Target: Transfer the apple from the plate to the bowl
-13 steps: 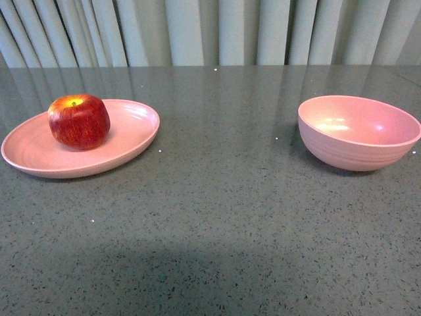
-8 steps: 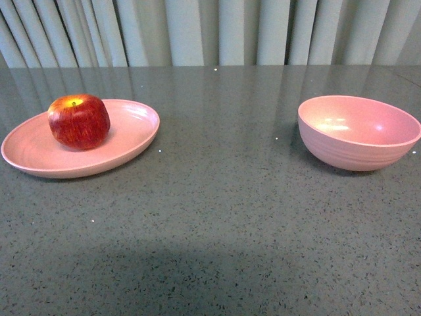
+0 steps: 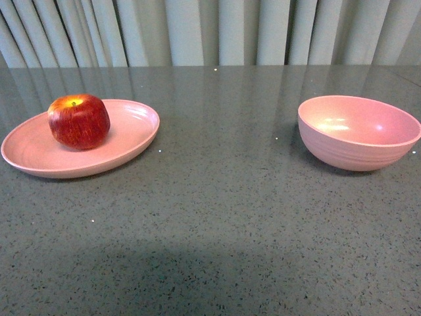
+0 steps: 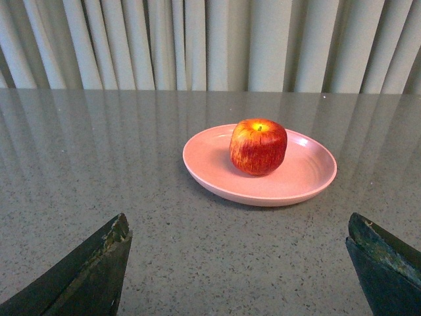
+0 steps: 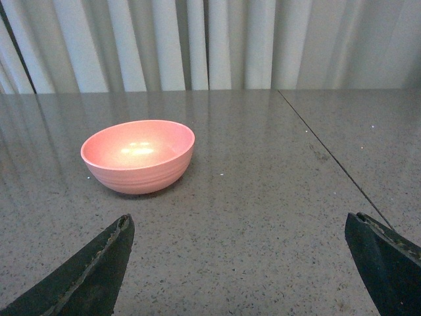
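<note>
On the left side of the grey speckled table (image 3: 217, 217), you have the plate (image 3: 33, 155) lying flat, its left edge just at the border of the front view. The apple (image 3: 79, 122) rests on that plate, near its middle, upright, with the yellow stem dip facing up. The left wrist view looks straight at both: your left gripper (image 4: 238, 224) has its dark fingers (image 4: 99, 263) spread wide, with bare tabletop between them. It touches neither the plate nor the apple, and both are well apart from the fingertips.

Moving right, a broad stretch of table separates the plate from the bowl (image 3: 358, 131). The bowl stands upright on the right side, well apart from the plate, and its pink hollow holds only a patch of glare.

The right wrist view faces that bowl. Your right gripper (image 5: 240, 220) also has its fingers (image 5: 92, 270) wide apart, and the bowl is well ahead of them, toward the left-hand finger. A thin dark seam (image 5: 329, 161) runs across the tabletop to the right of the bowl. Pale pleated curtains (image 3: 217, 33) hang behind the table's far edge.
</note>
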`<state>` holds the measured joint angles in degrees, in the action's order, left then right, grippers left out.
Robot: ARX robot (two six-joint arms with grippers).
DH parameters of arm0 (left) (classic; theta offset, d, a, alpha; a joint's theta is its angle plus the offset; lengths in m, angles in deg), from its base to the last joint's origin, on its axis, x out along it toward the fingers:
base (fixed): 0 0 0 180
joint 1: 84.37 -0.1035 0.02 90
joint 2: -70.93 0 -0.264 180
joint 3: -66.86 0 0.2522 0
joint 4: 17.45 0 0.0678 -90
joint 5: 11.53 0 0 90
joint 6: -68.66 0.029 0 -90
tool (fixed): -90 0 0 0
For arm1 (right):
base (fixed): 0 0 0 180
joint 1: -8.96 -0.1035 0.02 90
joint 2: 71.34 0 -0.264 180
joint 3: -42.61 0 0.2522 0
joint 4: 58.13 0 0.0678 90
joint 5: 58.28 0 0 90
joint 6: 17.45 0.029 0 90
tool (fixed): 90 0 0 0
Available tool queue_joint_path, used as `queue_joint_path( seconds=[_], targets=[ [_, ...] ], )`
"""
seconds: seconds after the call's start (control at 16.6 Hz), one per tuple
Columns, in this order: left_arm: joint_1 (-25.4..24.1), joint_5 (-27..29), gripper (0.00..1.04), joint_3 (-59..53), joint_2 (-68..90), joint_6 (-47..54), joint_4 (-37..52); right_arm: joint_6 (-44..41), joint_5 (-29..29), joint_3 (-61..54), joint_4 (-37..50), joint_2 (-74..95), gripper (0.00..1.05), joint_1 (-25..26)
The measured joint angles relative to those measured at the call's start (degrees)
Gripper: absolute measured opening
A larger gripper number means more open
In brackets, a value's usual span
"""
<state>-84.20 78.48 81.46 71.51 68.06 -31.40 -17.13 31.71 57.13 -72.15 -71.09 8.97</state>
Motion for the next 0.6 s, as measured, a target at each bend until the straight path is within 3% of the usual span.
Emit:
queue_joint_path(
  seconds=[0.6],
  targets=[
    [0.0,0.0,0.98,0.0,0.0,0.0,-0.02,0.0,0.0,0.0,0.0,0.0,0.98,0.0]
  ],
)
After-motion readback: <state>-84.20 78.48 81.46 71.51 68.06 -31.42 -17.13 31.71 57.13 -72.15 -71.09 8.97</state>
